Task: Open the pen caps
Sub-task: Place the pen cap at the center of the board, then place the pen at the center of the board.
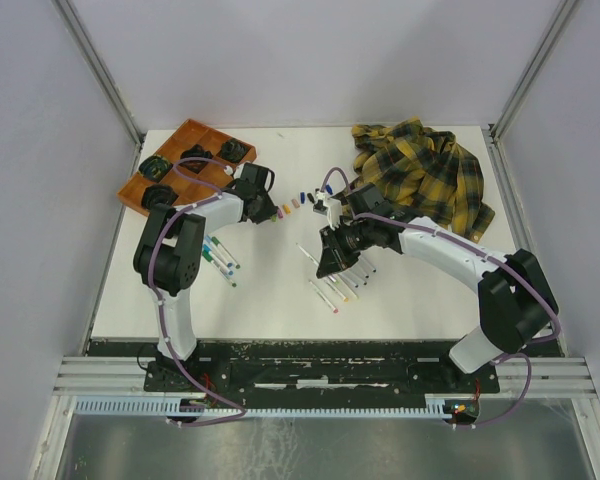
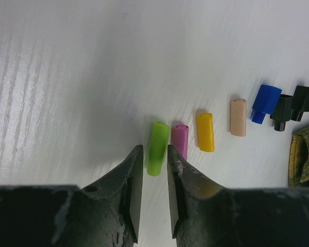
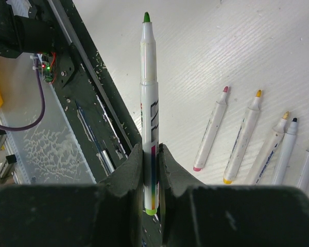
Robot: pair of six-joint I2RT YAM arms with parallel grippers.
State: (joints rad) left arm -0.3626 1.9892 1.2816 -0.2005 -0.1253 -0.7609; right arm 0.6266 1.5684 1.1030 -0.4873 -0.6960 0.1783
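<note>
The white counter point(image 1: 280, 290) spreads under everything I work on. At its far right corner lies a crumpled yellow-and-black plaid shirt point(image 1: 425, 170), and at the far left sits a brown wooden tray point(image 1: 192, 127) with dark items in its compartments. My left arm point(image 1: 215, 210) reaches toward the middle from beside the tray. My right arm point(image 1: 440, 245) comes in from the other side, just near of the shirt. My right jaws are clamped on the white barrel of a green-tipped marker point(image 3: 148, 98), which sticks straight out ahead of them with its tip bare. Beside it on the counter lie more uncapped markers point(image 3: 242, 139), side by side, with pink, yellow and black tips. Another small group of markers point(image 1: 220, 258) lies near my left arm. The pen caps point(image 1: 295, 203) sit in a loose row on the counter between my two wrists. My left jaws stand a narrow gap apart at one end of that row. The green cap point(image 2: 157, 148) lies flat with its near end in the gap, and I cannot tell whether either side touches it. Next along come the pink cap point(image 2: 179, 140), yellow cap point(image 2: 205, 131), peach cap point(image 2: 238, 117), blue cap point(image 2: 265, 103) and two black caps point(image 2: 282, 112).
</note>
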